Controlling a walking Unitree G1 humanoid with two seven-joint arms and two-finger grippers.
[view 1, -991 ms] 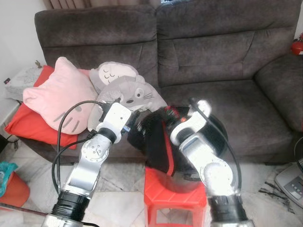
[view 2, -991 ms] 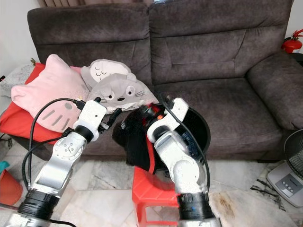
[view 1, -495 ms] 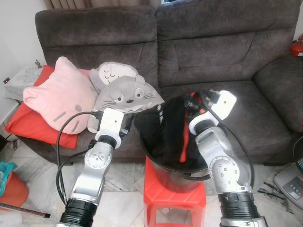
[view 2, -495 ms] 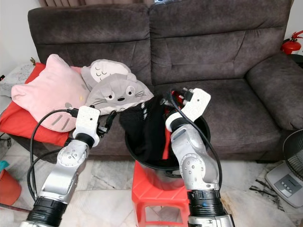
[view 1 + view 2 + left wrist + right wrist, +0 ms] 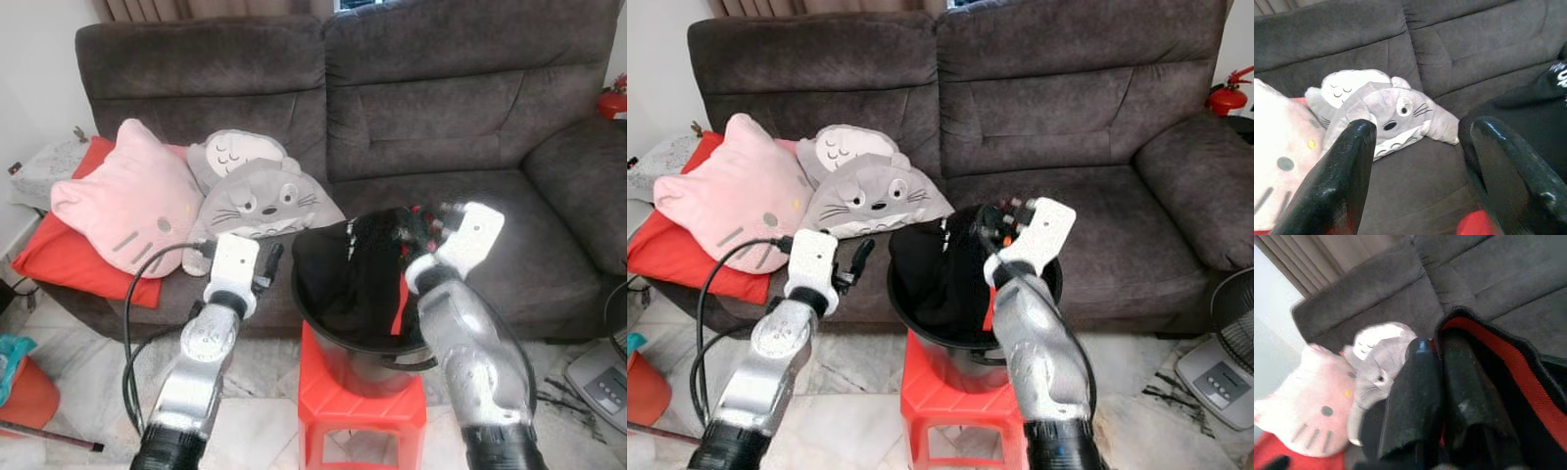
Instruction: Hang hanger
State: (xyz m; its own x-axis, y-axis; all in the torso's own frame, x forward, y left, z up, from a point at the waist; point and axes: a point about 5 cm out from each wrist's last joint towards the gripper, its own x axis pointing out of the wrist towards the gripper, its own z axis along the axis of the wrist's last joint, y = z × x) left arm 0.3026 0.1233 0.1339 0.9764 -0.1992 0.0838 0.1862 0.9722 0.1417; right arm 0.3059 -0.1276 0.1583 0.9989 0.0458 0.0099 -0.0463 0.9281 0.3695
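Right claw [image 5: 1437, 382]: fingers pressed together, pinching the black garment [image 5: 358, 269] with red trim, raised over the bucket
Left claw [image 5: 1420, 161]: fingers spread wide, nothing between them, just beside the bucket's left rim, aimed toward the sofa
Black garment: bunched up, draped over and into the black bucket [image 5: 338, 333], white print on its front, top edge caught by right claw
Hanger: not made out in any view; may be buried under the garment, cannot tell
Black bucket: stands on the red stool [image 5: 358, 401], close in front of the sofa
Sofa [image 5: 441, 108]: dark grey, fills the background behind both arms
Cushions: pink cat cushion [image 5: 122, 196] on sofa's left end, leaning on a red cushion [image 5: 64, 259]; grey animal cushion [image 5: 265, 196] next to it, second grey one behind
In the way: garment heap blocks bucket's inside; right forearm covers bucket's right rim
Edges: fan [image 5: 1225, 333] cut off at right, red fire extinguisher [image 5: 1229, 93] partly cut off behind sofa arm
Cable [image 5: 142, 294]: black, loops from left wrist down past the arm
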